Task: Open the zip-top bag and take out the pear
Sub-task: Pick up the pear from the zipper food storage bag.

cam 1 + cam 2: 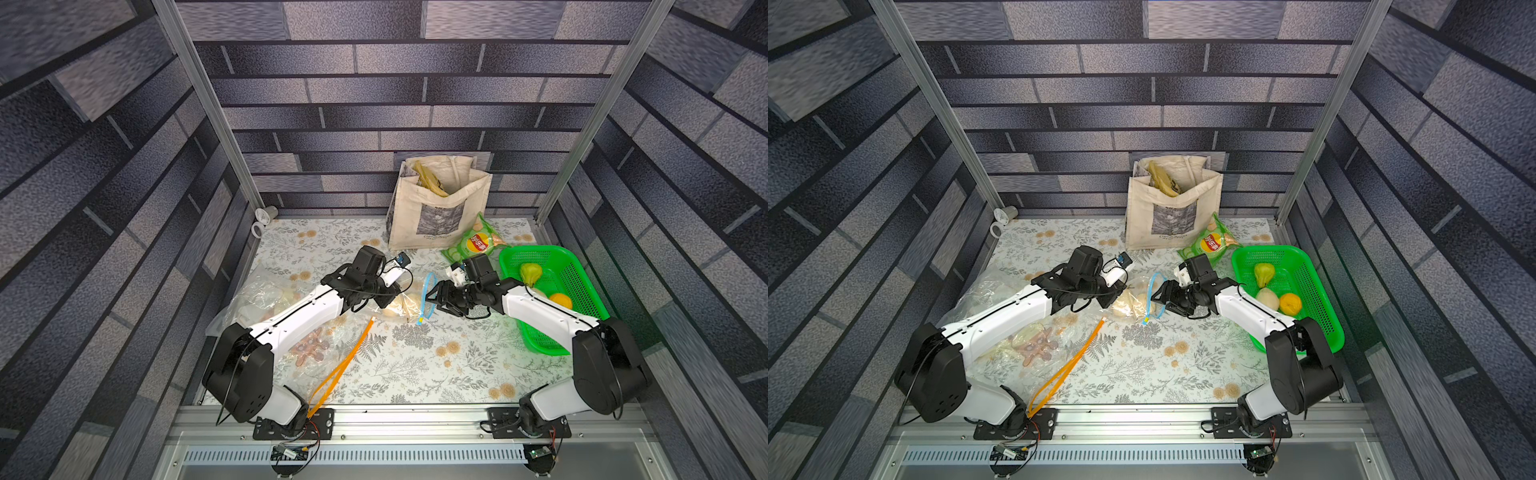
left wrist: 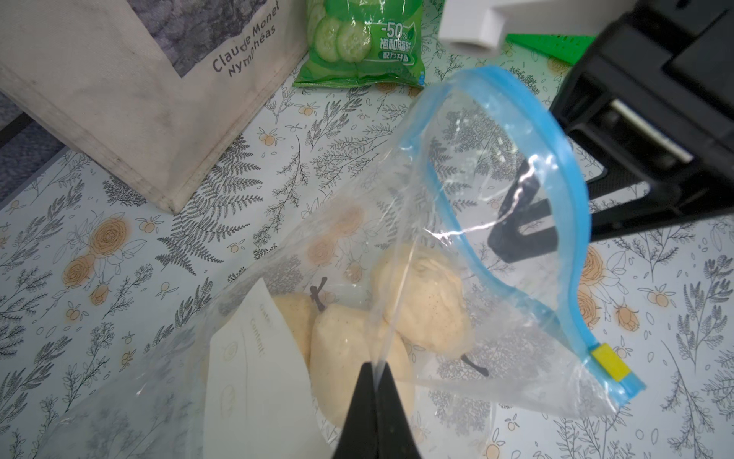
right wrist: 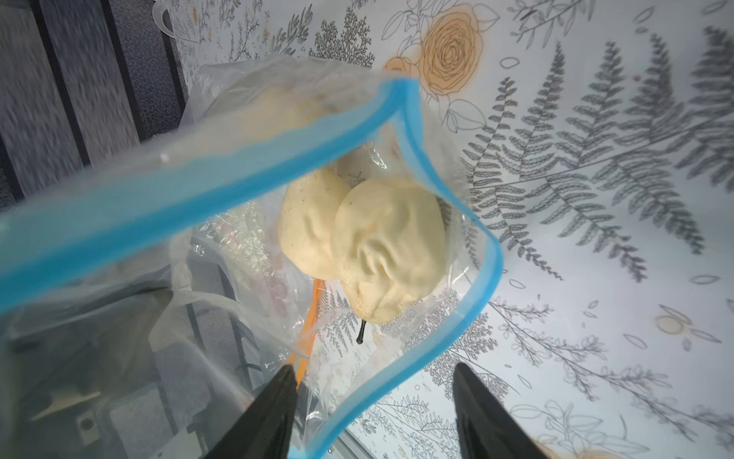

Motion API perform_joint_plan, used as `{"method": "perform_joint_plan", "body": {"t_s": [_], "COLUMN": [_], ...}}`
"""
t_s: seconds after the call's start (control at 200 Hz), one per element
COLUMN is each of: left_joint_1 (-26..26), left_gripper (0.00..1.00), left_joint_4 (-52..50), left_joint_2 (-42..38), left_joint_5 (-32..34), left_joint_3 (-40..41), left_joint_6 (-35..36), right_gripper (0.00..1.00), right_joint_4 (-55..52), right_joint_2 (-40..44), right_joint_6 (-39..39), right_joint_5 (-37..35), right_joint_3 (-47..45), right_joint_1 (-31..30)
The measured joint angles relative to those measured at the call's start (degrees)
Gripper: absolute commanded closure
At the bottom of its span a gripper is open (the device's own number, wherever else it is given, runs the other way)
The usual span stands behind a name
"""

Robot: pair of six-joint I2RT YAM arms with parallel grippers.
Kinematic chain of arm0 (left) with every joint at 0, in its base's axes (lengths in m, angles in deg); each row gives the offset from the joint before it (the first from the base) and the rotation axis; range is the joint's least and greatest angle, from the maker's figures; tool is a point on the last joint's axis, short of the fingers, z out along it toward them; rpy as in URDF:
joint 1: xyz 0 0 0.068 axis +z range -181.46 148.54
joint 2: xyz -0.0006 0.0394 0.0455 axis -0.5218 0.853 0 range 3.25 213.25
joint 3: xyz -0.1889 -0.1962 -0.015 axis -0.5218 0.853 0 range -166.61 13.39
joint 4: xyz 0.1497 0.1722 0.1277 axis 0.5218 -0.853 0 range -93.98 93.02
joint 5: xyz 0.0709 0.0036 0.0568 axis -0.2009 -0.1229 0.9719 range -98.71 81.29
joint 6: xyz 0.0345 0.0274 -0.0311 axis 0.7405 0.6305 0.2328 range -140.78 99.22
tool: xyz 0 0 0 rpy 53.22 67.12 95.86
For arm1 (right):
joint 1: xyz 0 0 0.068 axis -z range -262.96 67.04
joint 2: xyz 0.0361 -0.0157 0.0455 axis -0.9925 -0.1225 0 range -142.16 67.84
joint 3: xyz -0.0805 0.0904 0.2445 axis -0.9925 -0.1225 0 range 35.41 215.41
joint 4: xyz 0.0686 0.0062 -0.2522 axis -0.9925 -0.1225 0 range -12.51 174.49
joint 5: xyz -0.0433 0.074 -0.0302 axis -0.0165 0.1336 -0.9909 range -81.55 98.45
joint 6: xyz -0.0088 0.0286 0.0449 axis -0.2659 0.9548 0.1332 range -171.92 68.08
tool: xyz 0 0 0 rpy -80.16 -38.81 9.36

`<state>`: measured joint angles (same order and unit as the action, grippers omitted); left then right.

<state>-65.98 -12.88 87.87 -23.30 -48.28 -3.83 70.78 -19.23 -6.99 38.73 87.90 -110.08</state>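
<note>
Left fingers [image 2: 373, 413] pinch the zip-top bag [image 2: 456, 179] tight; right fingers [image 3: 482, 413] gape astride its mouth, pears [image 3: 387, 246] just beyond, one half-hidden by another.

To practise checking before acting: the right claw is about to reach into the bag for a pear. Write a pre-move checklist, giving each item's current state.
1. Left claw shut on the zip-top bag: ok.
2. Blue zip rim spread into an open loop: ok.
3. Right claw open, facing the mouth: ok.
4. Pears visible through the mouth: ok.
5. Both right fingers inside the rim: cannot tell.
6. Green basket has free space: ok.
</note>
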Motion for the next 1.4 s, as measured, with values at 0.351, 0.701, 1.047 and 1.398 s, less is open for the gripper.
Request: {"method": "perform_joint_plan", "body": {"t_s": [0.351,0.701,1.047,1.398], "left_joint_1": [0.00,0.00,0.02,0.90], "left_gripper": [1.00,1.00,1.00,1.00], "left_joint_4": [0.09,1.79,2.84,3.04], "left_joint_2": [0.00,0.00,0.11,0.11], "left_joint_5": [-0.20,-0.96,-2.19,-1.66], "left_joint_3": [0.00,0.24,0.79,1.31], "left_joint_6": [-0.90,-1.88,-2.69,-5.40], "right_gripper": [0.32,0.25,0.22,0.34], "right_joint_4": [10.27,7.15,12.85,13.33], "right_joint_2": [-5.40,-8.98,-15.17,-13.38], "right_joint_6": [9.11,8.76,11.32,12.24], "right_joint_5": [-2.54,-9.55,-10.88,-13.84], "right_joint_3": [-0.04,1.75,1.79,0.79], "right_joint_1": [-3.78,-7.45,-8.17,-8.17]}}
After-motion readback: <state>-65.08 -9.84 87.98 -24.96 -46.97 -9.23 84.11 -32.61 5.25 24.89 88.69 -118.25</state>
